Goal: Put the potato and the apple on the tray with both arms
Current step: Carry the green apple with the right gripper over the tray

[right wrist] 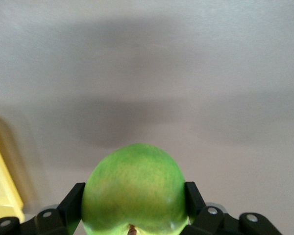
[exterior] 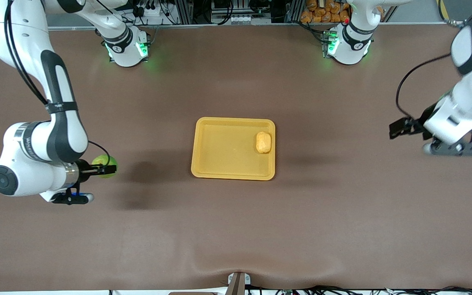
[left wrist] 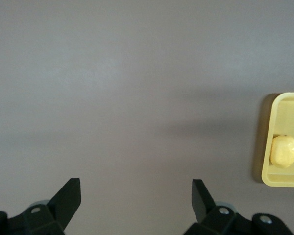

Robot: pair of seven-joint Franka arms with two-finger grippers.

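Right end effector (exterior: 105, 167): clamped on the apple (exterior: 105, 166), above the worktop (exterior: 236, 229) toward the right arm's end; potato (exterior: 263, 142): in the tray (exterior: 219, 174), by its rim toward the left arm's end; left end effector (left wrist: 136, 196): fingers wide, holding nothing, over bare worktop

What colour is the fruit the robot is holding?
Bright green; the apple in the right gripper shows best in the right wrist view.

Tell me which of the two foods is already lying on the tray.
The potato, the yellow-tan oval, lies in the tray. The green apple is held up by the right end effector, above bare table.
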